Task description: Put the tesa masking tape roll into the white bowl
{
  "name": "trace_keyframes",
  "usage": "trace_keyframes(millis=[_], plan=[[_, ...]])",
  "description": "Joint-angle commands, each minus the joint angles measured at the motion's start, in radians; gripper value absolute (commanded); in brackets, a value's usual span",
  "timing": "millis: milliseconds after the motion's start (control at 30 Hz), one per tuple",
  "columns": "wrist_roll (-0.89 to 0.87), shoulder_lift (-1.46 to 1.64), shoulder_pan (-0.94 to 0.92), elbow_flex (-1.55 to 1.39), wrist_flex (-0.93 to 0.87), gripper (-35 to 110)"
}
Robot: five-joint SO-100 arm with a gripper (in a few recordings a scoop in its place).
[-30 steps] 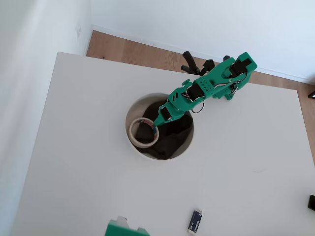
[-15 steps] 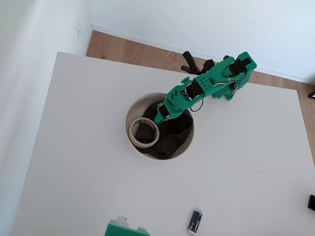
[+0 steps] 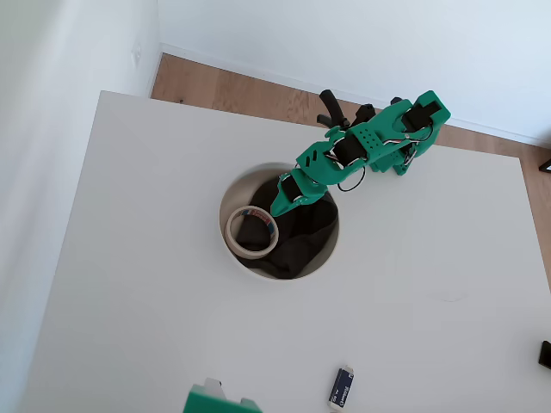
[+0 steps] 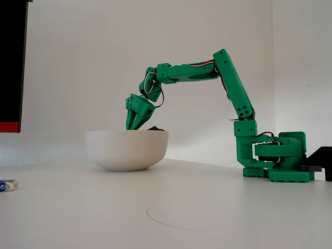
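Observation:
The tesa masking tape roll (image 3: 250,253), a cream ring with a red and blue inner core, lies flat on the dark grey cloth (image 3: 303,237) in the left part of the white bowl (image 3: 224,215). In the overhead view my green gripper (image 3: 276,210) hangs over the bowl, just right of the ring and clear of it. The fixed view shows the gripper (image 4: 132,126) pointing down just above the rim of the bowl (image 4: 127,149), its fingers closed and empty. From that side the bowl's wall hides the tape.
A small blue-and-white oblong object (image 3: 342,388) lies near the table's front edge, also seen at the far left of the fixed view (image 4: 6,185). The arm's base (image 3: 413,129) stands at the table's back edge, with a wood floor beyond.
The gripper was at the tape ring's right edge a second ago. It has closed, risen and drawn back toward the base. The tape stays in the bowl.

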State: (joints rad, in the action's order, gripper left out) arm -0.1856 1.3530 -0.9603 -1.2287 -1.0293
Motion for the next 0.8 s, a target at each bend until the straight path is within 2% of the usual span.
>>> trace_keyframes(millis=[0,300,633,767], plan=[[-0.023,0.196,0.031,0.089,-0.044,-8],[-0.040,0.468,0.250,0.087,-0.262,-8],[-0.015,0.692,0.655,0.069,-0.497,-8],[0.002,0.804,0.808,-0.060,-0.492,-8]])
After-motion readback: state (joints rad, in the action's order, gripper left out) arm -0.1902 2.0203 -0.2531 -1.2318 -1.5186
